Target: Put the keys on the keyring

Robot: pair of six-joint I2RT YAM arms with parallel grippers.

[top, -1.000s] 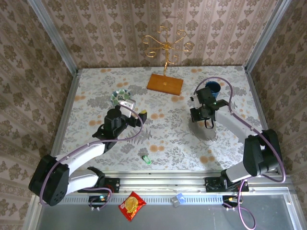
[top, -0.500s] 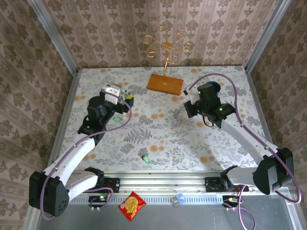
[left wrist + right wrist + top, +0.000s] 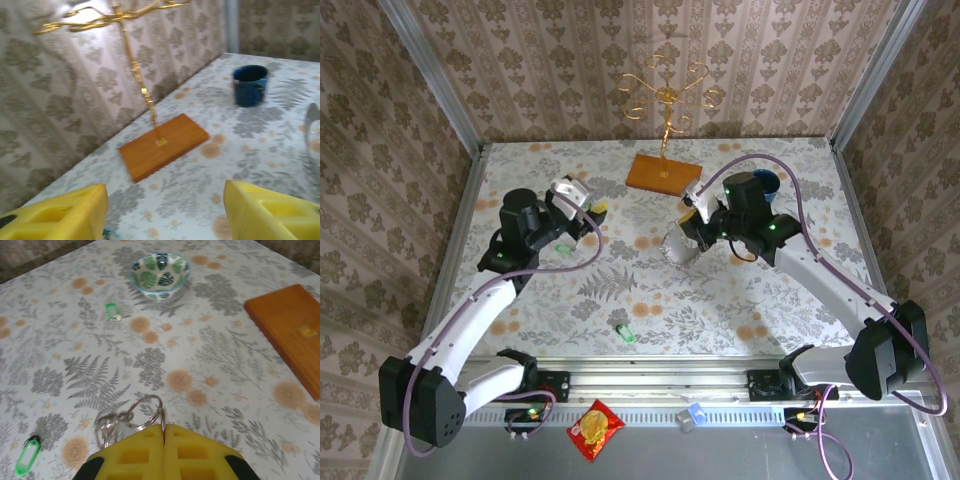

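My right gripper (image 3: 164,427) is shut on the thin metal keyring (image 3: 145,411), pinching the hoop between its yellow pads; a clear, silvery ornament dangles from it on the left. From above, the keyring (image 3: 677,249) hangs just left of the right gripper (image 3: 693,224) over mid-table. Two green-headed keys lie flat on the cloth: one (image 3: 113,310) near the bowl, one (image 3: 27,455) near the front edge. My left gripper (image 3: 165,210) is open with nothing between its fingers (image 3: 56,214), raised left of centre.
A patterned green-white bowl (image 3: 159,270) stands on the far left of the table. The wooden base (image 3: 163,145) of the gold stand (image 3: 666,92) sits at the back, a blue mug (image 3: 250,85) at the back right. A red snack packet (image 3: 595,429) lies off the table.
The right gripper carried the keyring leftward toward the table's middle. The left arm rose and moved slightly toward the back, and its jaws narrowed.
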